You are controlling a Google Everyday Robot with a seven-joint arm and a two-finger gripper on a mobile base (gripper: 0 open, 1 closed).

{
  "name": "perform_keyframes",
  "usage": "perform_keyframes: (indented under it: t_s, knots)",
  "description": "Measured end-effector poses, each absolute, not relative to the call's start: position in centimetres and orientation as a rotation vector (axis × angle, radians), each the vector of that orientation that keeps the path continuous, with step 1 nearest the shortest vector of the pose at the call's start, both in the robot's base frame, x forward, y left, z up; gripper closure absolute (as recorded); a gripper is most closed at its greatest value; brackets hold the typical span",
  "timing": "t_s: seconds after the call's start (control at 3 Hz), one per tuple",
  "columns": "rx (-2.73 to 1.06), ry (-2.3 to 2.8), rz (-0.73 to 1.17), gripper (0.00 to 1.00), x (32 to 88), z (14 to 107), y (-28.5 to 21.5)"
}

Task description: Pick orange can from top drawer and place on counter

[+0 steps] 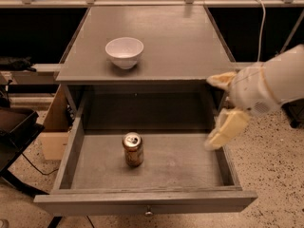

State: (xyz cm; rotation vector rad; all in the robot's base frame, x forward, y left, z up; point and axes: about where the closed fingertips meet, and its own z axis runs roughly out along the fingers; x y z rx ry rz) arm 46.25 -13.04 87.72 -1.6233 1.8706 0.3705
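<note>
The orange can (133,149), small, brownish-orange with a shiny silver pull-tab top, stood upright on the grey bottom of the top drawer (180,161), left of centre. The gripper (223,106) hung above its right wall, jaws spread and empty, well apart from the can. A white bowl (124,52) sat on the tabletop (180,42).
</note>
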Motion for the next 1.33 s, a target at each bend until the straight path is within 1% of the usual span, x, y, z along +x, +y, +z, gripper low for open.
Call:
perform_keyframes:
  t_s: [0.33,0.67,1.0,1.33]
  knots:
    - [-1.557,1.677,0.547,0.00,46.8,85.4,-8.1]
    - [-1.475,1.498,0.750,0.00,47.1,81.9,-2.1]
    - [-1.470,1.449,0.812,0.00,47.9,79.3,1.1]
    - [-1.477,1.438,0.829,0.00,49.0,75.5,3.2]
